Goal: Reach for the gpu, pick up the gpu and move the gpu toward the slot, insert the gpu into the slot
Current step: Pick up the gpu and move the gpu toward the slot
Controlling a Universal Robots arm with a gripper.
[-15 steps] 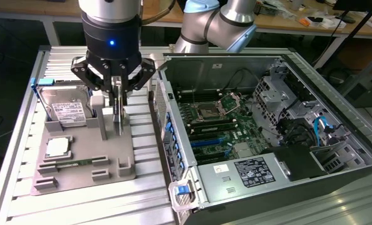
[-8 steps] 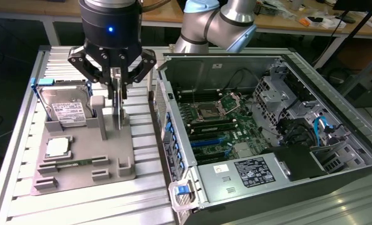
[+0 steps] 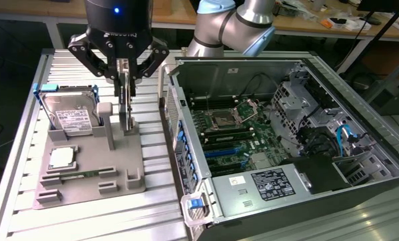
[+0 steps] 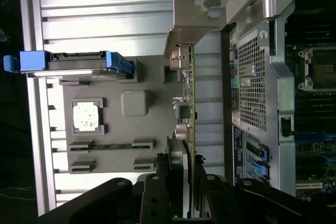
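Dark-green gpu [image 3: 125, 110] pinched upright and edge-on in the tool [image 3: 124, 85], jaws drawn close together on its upper edge, silvery bracket [image 4: 186, 19] at one end. Lower edge down at the stand of the grey fixture tray [image 3: 85, 193]; seated in it or just free, cannot tell. Tray toward the worktop [image 3: 153, 211] edge on the exterior view's left, also carrying the hard drive [image 3: 72, 118] and the processor chip [image 3: 62, 158]. Blue slot [image 3: 223, 150] well apart, on the motherboard [image 3: 233, 130] inside the open computer case [image 3: 216, 75], toward the worktop edge on the exterior view's right.

Judged step: lifting clear and carrying across. Best done by rising straight until the lower edge is free of the stand, holding the card vertical with no twist in so slim a grip, moving slowly, and crossing above the case's near wall with the bracket end well clear of it.
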